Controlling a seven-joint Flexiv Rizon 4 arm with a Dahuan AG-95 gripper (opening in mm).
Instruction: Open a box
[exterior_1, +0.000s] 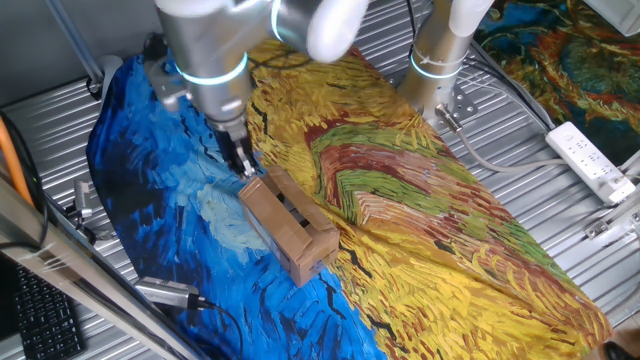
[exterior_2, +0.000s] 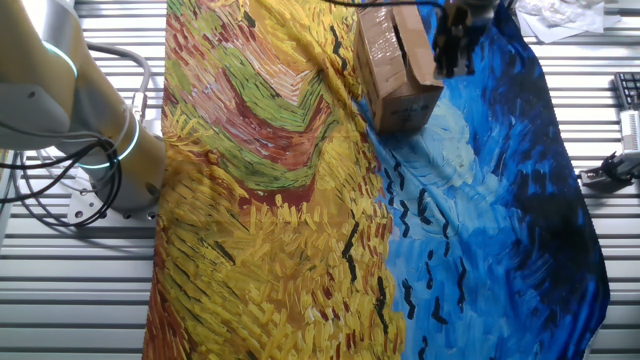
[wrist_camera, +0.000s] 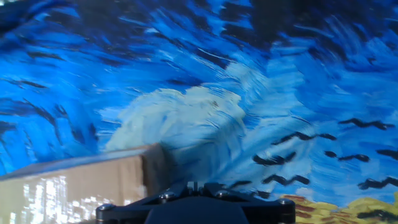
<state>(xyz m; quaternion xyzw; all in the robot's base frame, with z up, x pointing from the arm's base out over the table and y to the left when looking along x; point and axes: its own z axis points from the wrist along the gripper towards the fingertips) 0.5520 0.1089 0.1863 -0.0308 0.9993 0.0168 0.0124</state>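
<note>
The box is a small brown cardboard carton lying on the blue part of a painted cloth. Its top flaps are down, with a dark seam along the top. It also shows in the other fixed view and at the lower left of the hand view. My gripper hangs just beside the box's far end, over its blue-side corner, fingers close together and holding nothing. In the other fixed view the gripper stands right of the box. The hand view shows only the gripper's base.
A second arm's base stands at the cloth's far edge. A white power strip lies on the slatted metal table at right. A keyboard and a grey tool lie near the front left.
</note>
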